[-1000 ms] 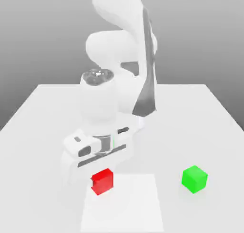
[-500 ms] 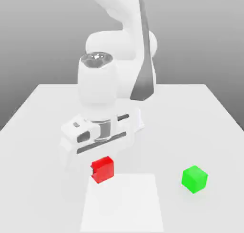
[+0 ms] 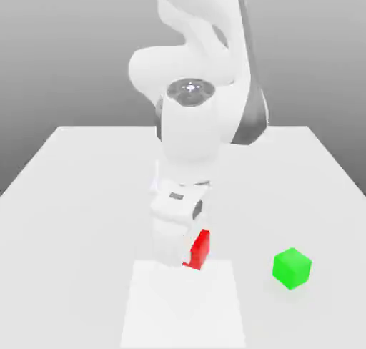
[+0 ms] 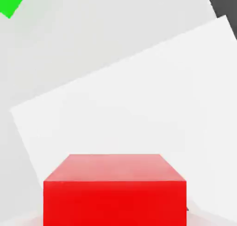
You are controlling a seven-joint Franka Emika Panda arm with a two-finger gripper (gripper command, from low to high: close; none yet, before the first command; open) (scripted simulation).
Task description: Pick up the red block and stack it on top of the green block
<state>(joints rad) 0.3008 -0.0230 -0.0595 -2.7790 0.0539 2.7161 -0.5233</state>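
Now red block [image 3: 198, 250] sits clamped in gripper [image 3: 187, 258], lifted.

A plain white tabletop [image 3: 64, 197] fills the lower part of the exterior view, its far edge running straight across and its side edges spreading outward toward the near corners. A brighter white square panel [image 3: 214, 312] lies flat on the tabletop at the middle of the near edge. Behind the table is a bare grey backdrop [image 3: 64, 47], paler at the top and darker toward the table's far edge. The light is soft and even.
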